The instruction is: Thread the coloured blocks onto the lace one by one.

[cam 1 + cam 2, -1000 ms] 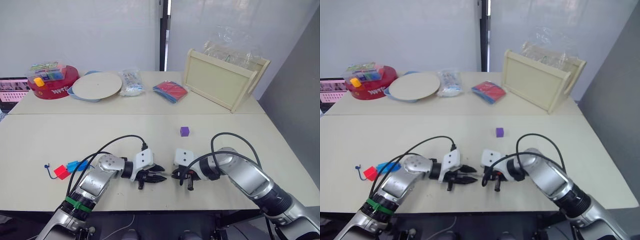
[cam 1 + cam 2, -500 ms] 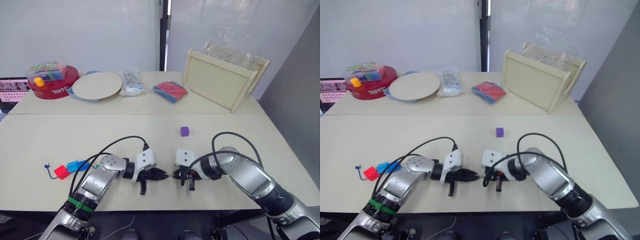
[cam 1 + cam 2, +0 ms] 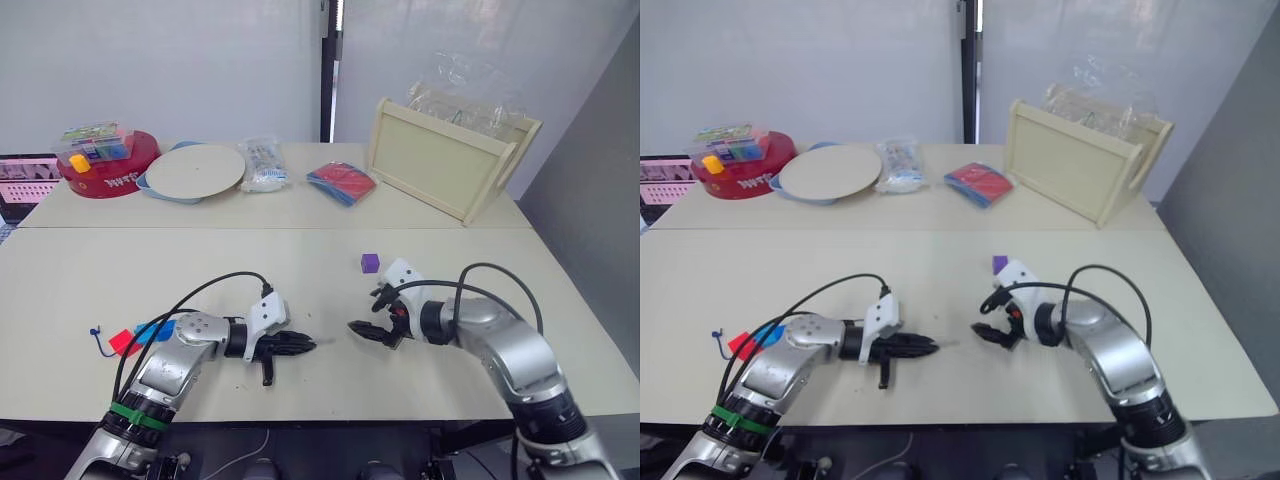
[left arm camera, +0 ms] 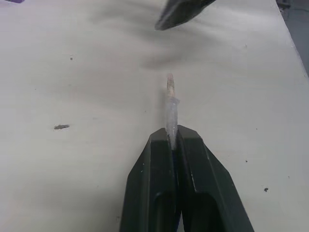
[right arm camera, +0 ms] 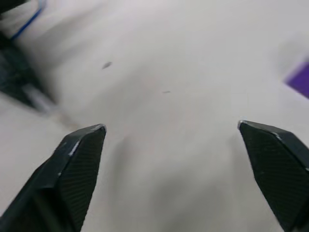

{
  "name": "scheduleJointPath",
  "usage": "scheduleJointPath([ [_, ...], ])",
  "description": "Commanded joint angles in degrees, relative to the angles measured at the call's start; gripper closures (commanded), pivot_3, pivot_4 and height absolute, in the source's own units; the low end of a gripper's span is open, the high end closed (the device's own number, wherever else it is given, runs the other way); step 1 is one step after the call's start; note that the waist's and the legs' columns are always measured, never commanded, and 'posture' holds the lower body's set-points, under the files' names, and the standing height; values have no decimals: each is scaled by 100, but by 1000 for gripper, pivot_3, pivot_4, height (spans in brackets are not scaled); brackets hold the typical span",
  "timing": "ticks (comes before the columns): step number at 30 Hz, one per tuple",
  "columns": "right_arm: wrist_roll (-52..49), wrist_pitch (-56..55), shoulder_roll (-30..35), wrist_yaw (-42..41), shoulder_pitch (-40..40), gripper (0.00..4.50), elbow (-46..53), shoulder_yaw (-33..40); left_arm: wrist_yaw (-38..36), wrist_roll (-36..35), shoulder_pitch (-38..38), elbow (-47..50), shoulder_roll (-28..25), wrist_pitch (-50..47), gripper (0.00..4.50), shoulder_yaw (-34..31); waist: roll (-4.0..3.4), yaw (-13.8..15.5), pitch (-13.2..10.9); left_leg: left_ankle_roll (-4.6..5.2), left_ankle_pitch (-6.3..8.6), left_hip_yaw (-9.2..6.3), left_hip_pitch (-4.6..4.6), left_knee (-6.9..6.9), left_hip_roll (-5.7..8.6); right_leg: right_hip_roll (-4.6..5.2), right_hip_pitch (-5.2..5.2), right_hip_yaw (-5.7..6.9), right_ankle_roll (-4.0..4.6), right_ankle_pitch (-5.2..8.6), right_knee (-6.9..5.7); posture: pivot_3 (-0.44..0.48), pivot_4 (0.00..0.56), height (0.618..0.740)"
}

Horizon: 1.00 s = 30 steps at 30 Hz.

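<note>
**Colours on the table**

You see a cream table [image 3: 300, 260] carrying a purple block [image 3: 370, 263], a red block [image 3: 122, 342] and blue blocks [image 3: 152, 331]. The lace [image 3: 98, 338] is blue, its tip [image 4: 171, 108] pale and clear. Both grippers are black. At the back sit a red tub [image 3: 100, 165] and a pale wooden tray [image 3: 445, 160].

— Where are the cubes?
— A small purple plastic cube [image 3: 370, 263] sits alone mid-table, toward the right edge. A red cube [image 3: 123, 342] and a blue cube [image 3: 152, 330] lie touching near the left edge.
— The lace?
— The thin blue cord [image 3: 97, 338] trails past the red cube; its pale stiff tip [image 4: 171, 108] juts from the left gripper [image 4: 174, 140], level over the table [image 3: 300, 270].
</note>
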State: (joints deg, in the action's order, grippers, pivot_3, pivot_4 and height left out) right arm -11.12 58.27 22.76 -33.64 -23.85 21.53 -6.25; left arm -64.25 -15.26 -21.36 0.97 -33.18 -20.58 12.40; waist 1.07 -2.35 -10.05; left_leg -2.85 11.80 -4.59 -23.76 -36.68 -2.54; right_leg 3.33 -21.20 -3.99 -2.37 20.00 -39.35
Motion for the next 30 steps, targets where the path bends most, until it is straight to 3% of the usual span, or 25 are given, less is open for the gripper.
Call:
scheduleJointPath([
  [1, 453, -45, -772, 1401, 216, 29, 170, 298, 74, -116, 55, 292, -76, -122, 4500, -170, -2, -21, 1, 0, 0, 0, 0, 1, -1, 0, -2, -1, 0, 0, -3, 0, 150, 740],
  [5, 998, -1102, -1976, 3019, 390, 29, -345, 515, 136, -146, 108, 404, -146, -204, 4500, -230, -2, -20, 1, -3, -1, 2, 0, 2, 0, 0, -7, -4, 0, 0, -11, 0, 150, 740],
  [8, 1208, -2259, -2580, 3654, 233, 29, -1344, 481, 182, -141, 111, 448, -174, -243, 4500, -263, -3, -29, 1, -6, -3, 2, 3, 4, -1, -1, -9, -4, 0, 0, -14, 0, 150, 740],
  [18, 955, -4608, -3004, 4337, -1496, 29, -4871, 1091, 245, -132, 184, 567, -242, -301, 4500, -328, -3, -85, 0, -16, -9, 4, 14, 10, -1, 0, -10, -6, 1, 0, -31, 0, 150, 740],
  [21, 767, -5044, -3038, 4279, -1747, 29, -5438, 1198, 269, -129, 218, 599, -254, -303, 4500, -338, -3, -106, 0, -17, -10, 4, 18, 11, -1, 0, -9, -6, 1, 0, -37, 0, 150, 740],
  [24, 707, -5223, -3071, 4095, -1665, 822, -5442, 1098, 299, -130, 225, 608, -254, -326, 4500, -348, -3, -147, 1, -17, -10, 4, 26, 18, -1, 1, -8, -7, 1, -1, -45, 0, 150, 740],
  [30, 588, -5106, -3125, 3751, -1185, 2941, -4708, 846, 315, -113, 180, 531, -249, -314, 4500, -328, -4, -167, 1, -19, -11, 4, 39, 41, -3, 0, -9, -7, 1, 0, -48, 0, 150, 740],
])
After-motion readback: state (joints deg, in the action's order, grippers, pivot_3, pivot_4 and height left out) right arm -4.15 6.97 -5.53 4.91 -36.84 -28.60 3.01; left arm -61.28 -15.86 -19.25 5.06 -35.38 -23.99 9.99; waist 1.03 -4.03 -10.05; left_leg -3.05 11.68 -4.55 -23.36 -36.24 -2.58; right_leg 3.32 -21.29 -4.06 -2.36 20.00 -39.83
